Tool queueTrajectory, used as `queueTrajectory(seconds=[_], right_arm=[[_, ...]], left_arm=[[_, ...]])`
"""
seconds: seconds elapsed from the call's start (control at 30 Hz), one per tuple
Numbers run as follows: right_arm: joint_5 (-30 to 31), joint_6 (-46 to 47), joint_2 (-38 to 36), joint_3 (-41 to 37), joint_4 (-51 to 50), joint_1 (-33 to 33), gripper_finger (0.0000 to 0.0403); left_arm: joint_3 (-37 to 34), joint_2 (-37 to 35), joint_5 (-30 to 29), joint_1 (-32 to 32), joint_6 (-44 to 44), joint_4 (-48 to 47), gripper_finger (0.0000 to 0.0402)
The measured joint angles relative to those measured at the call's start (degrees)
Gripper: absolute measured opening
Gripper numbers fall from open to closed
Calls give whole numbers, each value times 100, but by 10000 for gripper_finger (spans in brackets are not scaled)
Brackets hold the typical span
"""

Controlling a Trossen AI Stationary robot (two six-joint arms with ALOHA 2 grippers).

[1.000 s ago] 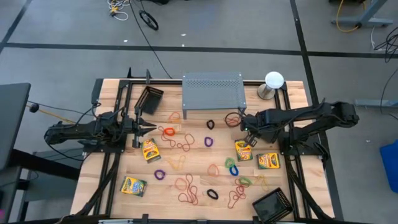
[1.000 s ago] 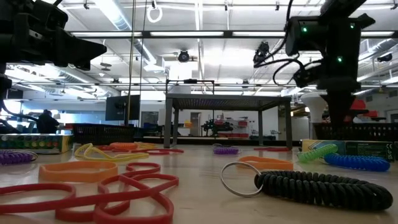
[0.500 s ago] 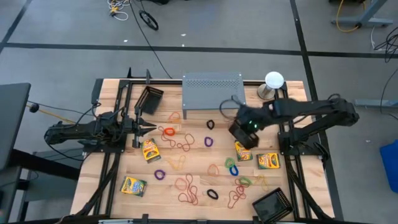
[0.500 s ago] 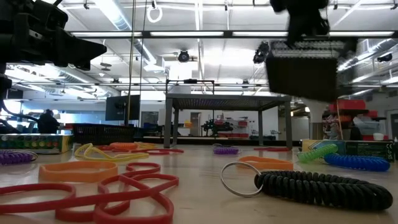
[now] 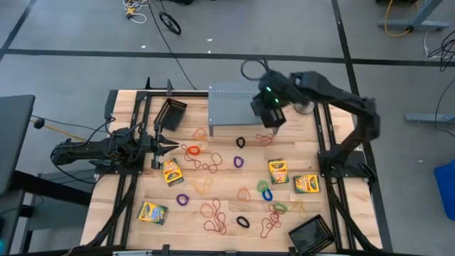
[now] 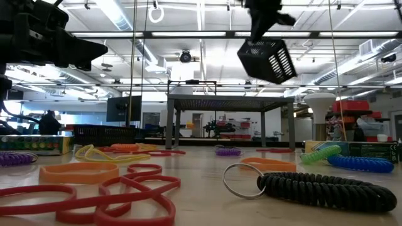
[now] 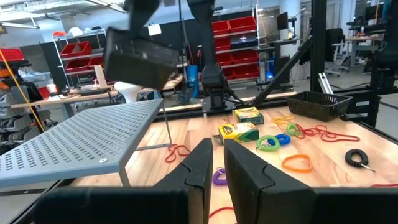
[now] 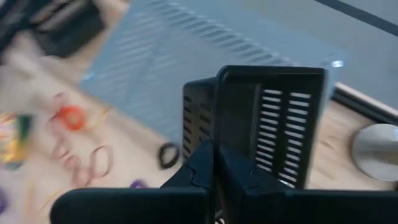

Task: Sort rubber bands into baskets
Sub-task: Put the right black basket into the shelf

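My right gripper (image 8: 215, 158) is shut on a black mesh basket (image 5: 269, 114) and holds it high in the air by the right end of the grey perforated stand (image 5: 242, 107). In the low view the basket (image 6: 267, 59) hangs tilted. Another basket (image 5: 170, 112) stands on the table at the far left, and a third (image 5: 311, 233) at the near right. Rubber bands (image 5: 213, 165) in several colours lie spread over the table's middle. My left gripper (image 5: 163, 146) waits level at the left, slightly open, with nothing between its fingers. My right gripper pinches one upright wall of the basket (image 8: 214, 118) between its two fingers, near a corner. The fingers slant down from above. The basket hangs below them, tilted and lifted clear of the table and the stand.
Several yellow-green crayon boxes (image 5: 170, 171) (image 5: 278, 171) (image 5: 306, 184) (image 5: 152, 212) lie among the bands. A white round-topped object (image 5: 313, 92) stands at the far right corner. A black coiled band with a ring (image 6: 314, 188) lies close to the low camera.
My right gripper has risen from the table with the basket and swung toward the far edge and the left, ending beside the grey stand's right end. The basket, which stood on the table a second ago, is now lifted clear and tipped.
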Motion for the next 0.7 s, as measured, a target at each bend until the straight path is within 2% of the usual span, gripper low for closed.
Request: queueTrajectory(seconds=[0.13,0.3,0.53,0.7], right_arm=[[-46,-68,705,650,-392,-507,10],[-161,41,1393,1100,-658,-960,11],[-440,362,1776,1165,-649,-1298,15],[-450,362,1817,1165,-290,-1329,45]], left_arm=[[1,-1,0,-1,0,2,50],[0,-1,0,1,0,0,50],[0,-1,0,-1,0,2,50],[2,-1,1,1,-1,2,50]])
